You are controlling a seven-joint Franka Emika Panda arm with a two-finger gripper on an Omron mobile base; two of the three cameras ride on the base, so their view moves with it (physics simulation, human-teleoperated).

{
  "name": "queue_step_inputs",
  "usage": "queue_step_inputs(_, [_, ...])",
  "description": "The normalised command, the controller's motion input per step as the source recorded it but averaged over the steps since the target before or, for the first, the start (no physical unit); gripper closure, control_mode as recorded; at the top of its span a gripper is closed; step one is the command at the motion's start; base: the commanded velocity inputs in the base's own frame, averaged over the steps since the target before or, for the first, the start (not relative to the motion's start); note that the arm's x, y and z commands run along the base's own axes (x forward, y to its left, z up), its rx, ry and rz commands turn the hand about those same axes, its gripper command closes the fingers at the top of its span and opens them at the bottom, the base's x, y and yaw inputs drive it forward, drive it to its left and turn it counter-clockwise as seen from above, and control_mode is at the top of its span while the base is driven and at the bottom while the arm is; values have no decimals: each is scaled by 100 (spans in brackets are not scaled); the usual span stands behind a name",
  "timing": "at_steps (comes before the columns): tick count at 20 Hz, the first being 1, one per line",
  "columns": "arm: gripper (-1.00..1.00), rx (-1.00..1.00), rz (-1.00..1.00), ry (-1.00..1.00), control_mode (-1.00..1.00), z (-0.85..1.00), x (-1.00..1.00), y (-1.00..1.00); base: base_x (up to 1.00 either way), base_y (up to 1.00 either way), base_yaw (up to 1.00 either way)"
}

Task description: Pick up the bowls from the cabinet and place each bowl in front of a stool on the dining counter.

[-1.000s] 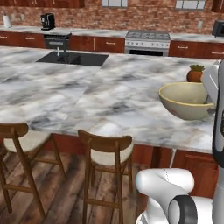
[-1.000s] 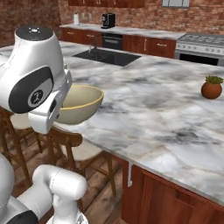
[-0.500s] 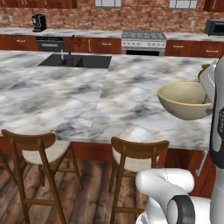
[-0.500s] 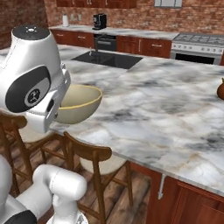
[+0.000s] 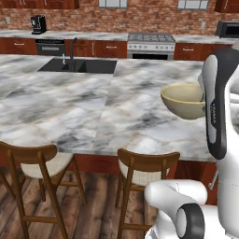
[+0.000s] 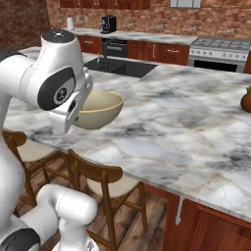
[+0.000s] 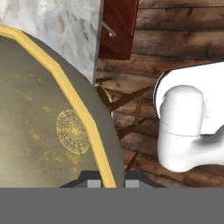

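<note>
We see a glossy white arm (image 6: pixel 29 83) built of rounded, tube-like segments with smooth shells. A dark grey round cap with a small pale mark sits on its big joint housing (image 6: pixel 56 88), and a dark band runs down the upright link (image 5: pixel 217 116) in the left base view. Lower down, a white elbow-shaped link ends in a black ring joint (image 5: pixel 189 223). The end effector (image 7: pixel 106 183) has small dark finger tips with pale grey pads.

Wide bare stretches of the grey-veined white marble dining counter (image 5: pixel 93 112) lie open along its near edge and toward the far side. On it stand the black inset sink with its faucet (image 5: pixel 77 65) at far left and a small potted plant (image 6: pixel 246 99) at far right. Two wooden stools (image 5: pixel 140 175) crowd the floor below the near edge.
</note>
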Motion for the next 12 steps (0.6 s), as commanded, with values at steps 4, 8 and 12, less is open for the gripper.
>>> queue_step_inputs(4, [100, 0, 0, 0, -100, -54, 94, -15, 0, 0, 0])
queue_step_inputs(8, [100, 3, 2, -1, -100, -78, 71, -31, 0, 0, 0])
queue_step_inputs(12, [100, 2, 8, -6, -100, -85, 42, -24, 0, 0, 0])
